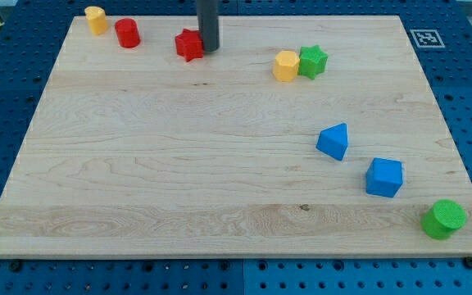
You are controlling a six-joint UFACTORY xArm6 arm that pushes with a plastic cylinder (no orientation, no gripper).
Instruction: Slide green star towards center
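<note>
No words, numbers or brand names can be read anywhere. The only sign is a small black-and-white square marker [424, 37], a coded fiducial pattern, printed on the blue surface in the upper right of the frame, just outside the wooden tabletop's corner; its pattern carries no legible characters

The rod [209, 24] is cut off by the view's top edge, so its upper part and the arm do not show. Its lower end hides a sliver of the red star [189, 44] on the view's right side. The table [220, 164] is just in view at its lower corners.
</note>
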